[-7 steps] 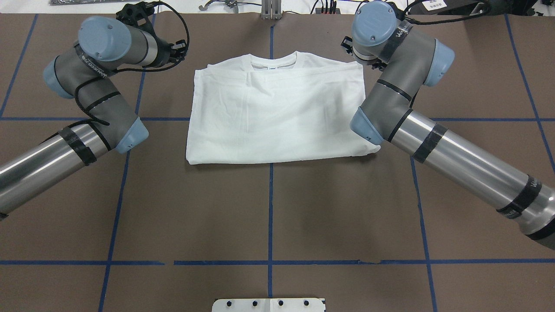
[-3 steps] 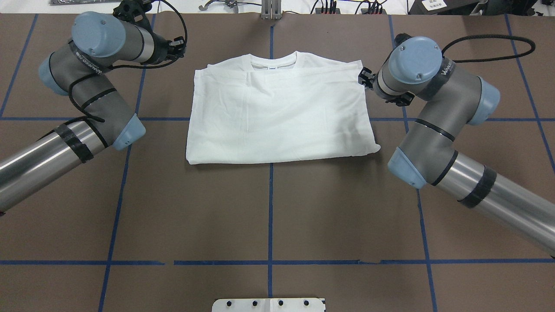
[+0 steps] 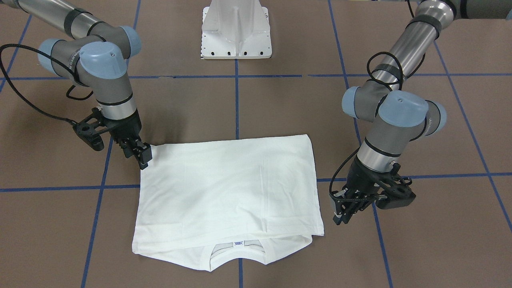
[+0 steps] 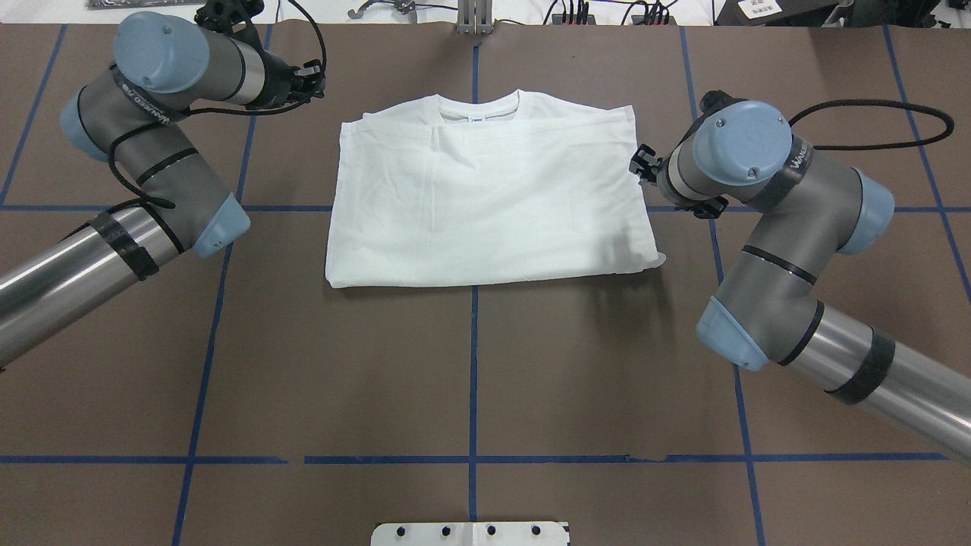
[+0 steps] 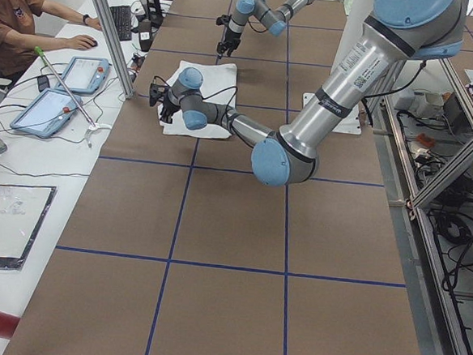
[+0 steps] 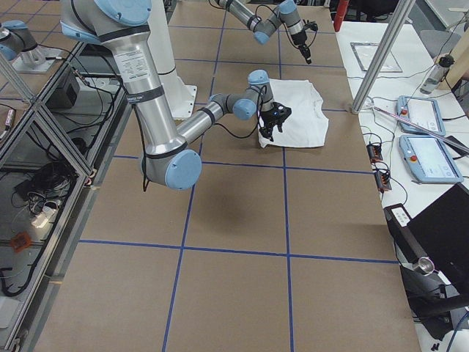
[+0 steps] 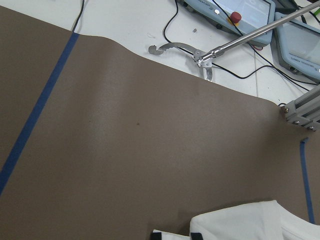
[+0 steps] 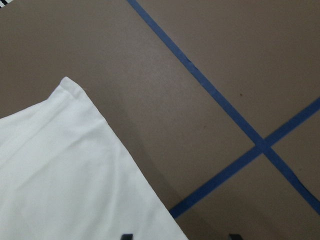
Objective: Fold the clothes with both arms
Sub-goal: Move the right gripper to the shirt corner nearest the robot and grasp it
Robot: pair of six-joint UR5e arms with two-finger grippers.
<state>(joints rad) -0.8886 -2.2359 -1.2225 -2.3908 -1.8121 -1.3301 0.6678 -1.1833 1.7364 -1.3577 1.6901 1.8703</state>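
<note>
The white T-shirt (image 4: 485, 205) lies folded into a rectangle on the brown table, collar (image 4: 482, 110) on the far side; no black text shows. It also shows in the front view (image 3: 228, 192). My right gripper (image 3: 143, 159) hangs at the middle of the shirt's right edge, low over the table. In the right wrist view its jaws stand wide apart, with the shirt's edge (image 8: 60, 170) running between them. My left gripper (image 3: 340, 214) hovers beside the shirt's far left corner, apart from it. Its tips show a small gap and hold nothing; the shirt corner (image 7: 250, 222) lies just ahead.
The white pedestal base (image 3: 236, 36) stands at the robot's side of the table. Blue tape lines (image 4: 474, 364) cross the brown cover. Tablets and cables (image 5: 64, 84) lie on the white bench beyond the far edge, where a person sits.
My right arm has swung from the shirt's far right corner back along its right edge towards the near corner. My left arm has drawn a little further out and away from the shirt.
</note>
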